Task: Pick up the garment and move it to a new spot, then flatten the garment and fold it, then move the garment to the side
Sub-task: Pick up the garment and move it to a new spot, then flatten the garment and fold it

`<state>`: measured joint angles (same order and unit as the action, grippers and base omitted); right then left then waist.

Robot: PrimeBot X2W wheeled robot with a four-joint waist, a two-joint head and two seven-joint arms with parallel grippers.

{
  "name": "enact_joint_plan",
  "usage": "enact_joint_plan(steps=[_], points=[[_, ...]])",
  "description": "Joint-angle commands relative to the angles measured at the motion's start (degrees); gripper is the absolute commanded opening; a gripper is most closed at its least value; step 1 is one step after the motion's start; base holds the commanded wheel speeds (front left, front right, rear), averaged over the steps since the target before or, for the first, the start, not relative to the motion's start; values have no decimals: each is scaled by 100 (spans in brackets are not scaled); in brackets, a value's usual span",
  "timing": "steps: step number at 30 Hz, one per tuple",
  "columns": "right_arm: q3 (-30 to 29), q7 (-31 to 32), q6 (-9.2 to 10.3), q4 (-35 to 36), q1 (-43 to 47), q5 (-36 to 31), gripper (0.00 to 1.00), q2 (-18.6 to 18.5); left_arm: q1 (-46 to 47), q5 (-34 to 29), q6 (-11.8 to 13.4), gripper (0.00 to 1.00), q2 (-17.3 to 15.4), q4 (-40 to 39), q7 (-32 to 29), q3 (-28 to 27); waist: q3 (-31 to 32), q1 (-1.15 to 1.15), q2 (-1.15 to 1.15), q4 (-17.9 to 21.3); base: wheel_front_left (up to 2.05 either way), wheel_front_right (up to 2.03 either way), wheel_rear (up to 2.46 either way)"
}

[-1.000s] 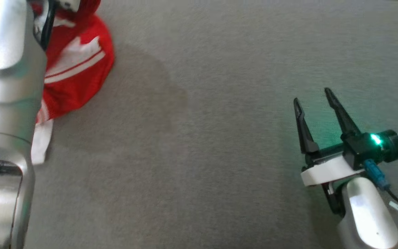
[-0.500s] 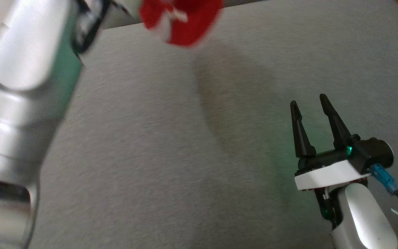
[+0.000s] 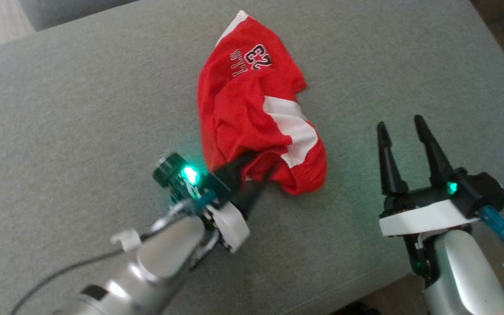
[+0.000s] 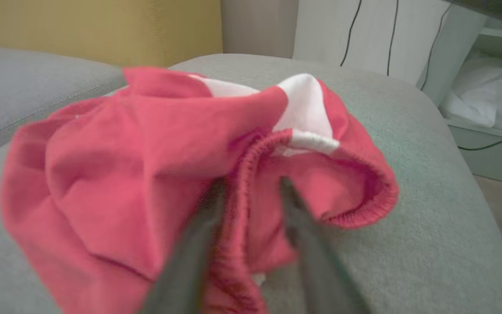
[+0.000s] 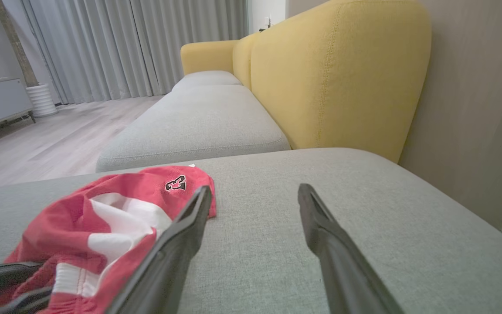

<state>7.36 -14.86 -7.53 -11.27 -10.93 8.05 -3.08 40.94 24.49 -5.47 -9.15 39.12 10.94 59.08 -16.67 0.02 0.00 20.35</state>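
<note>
Red shorts [image 3: 252,109], white side panels, "23" badge: lying crumpled mid grey sofa cushion [image 3: 81,109] | left gripper [image 3: 256,168]: straddling ribbed waistband [image 4: 251,148], fingers slightly apart, grip impossible to tell | right gripper [image 3: 400,124]: gaping wide, hovering just right of shorts | right wrist view adding yellow backrest [image 5: 334,74]

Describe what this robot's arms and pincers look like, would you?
Each arm is a smooth silvery-white shell, like the right forearm. The right gripper and left gripper each have two long, black, tapering fingers on a white bracket, beside a round black camera with a green light. A blue plug and thin cables trail off.
</note>
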Motion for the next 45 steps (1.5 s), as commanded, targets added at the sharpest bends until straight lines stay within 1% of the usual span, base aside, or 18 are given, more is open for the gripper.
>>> enact_joint_plan(steps=[1,2,3,5,6,10,13,16,18,21,24,27,29,33,42,45], points=[[2,-14,4,198,-24,-59,100,20,111,-68,261,100,151,0,253,-197,-29,-2,0,-180,0,0,0],[-75,-14,4,196,16,-91,100,20,-3,-90,385,100,232,62,322,-217,9,-2,0,-285,0,0,0],[-172,-14,4,173,112,-174,100,20,-286,-78,638,100,343,70,388,-334,130,-2,0,-484,0,0,0],[-222,-14,4,145,229,-280,100,20,-636,-63,873,100,391,-205,400,-568,294,-2,0,-693,0,0,0],[-222,-14,4,145,229,-280,100,20,-636,-63,873,100,391,-205,400,-568,294,-2,0,-693,0,0,0],[-328,-14,4,78,479,-462,100,20,-1580,-121,1208,100,281,-1052,404,-1206,675,-2,0,-1111,0,0,0],[-465,-14,4,48,693,-561,100,20,-2295,-199,1463,100,164,-1650,405,-1807,996,-2,0,-1431,0,0,0],[-579,-14,4,22,964,-645,100,20,-2981,-302,1718,100,136,-2205,405,-2535,1386,-2,0,-1700,0,0,0],[-611,-14,4,55,1166,-683,100,20,-3359,-604,1905,100,137,-2670,405,-3014,1582,-2,0,-1857,0,0,0],[-555,-14,4,115,1402,-629,100,20,-3869,-992,2025,100,252,-3256,405,-3605,1780,-2,0,-2033,0,0,0],[-250,-14,4,193,1607,-736,100,20,-4311,-1265,2024,100,387,-3606,405,-4069,1921,-2,0,-2108,0,0,0],[-23,-14,4,227,1759,-693,100,20,-4664,-1430,1796,100,486,-3840,406,-4303,2032,-2,0,-2109,0,0,0],[58,-14,4,257,1823,-678,100,20,-4864,-1524,1624,100,525,-3825,406,-4363,2087,-2,0,-2109,0,0,0],[86,-14,4,264,1895,-668,100,20,-5032,-1777,1430,100,569,-3757,406,-4426,2158,-2,0,-2138,0,0,0],[-143,-14,4,268,1937,-616,100,20,-5071,-1988,1277,100,613,-3675,406,-4509,2206,-2,0,-2190,0,0,0],[-169,-14,4,262,1946,-623,100,20,-5101,-2077,1318,100,618,-3620,406,-4514,2220,-2,0,-2186,0,0,0]])
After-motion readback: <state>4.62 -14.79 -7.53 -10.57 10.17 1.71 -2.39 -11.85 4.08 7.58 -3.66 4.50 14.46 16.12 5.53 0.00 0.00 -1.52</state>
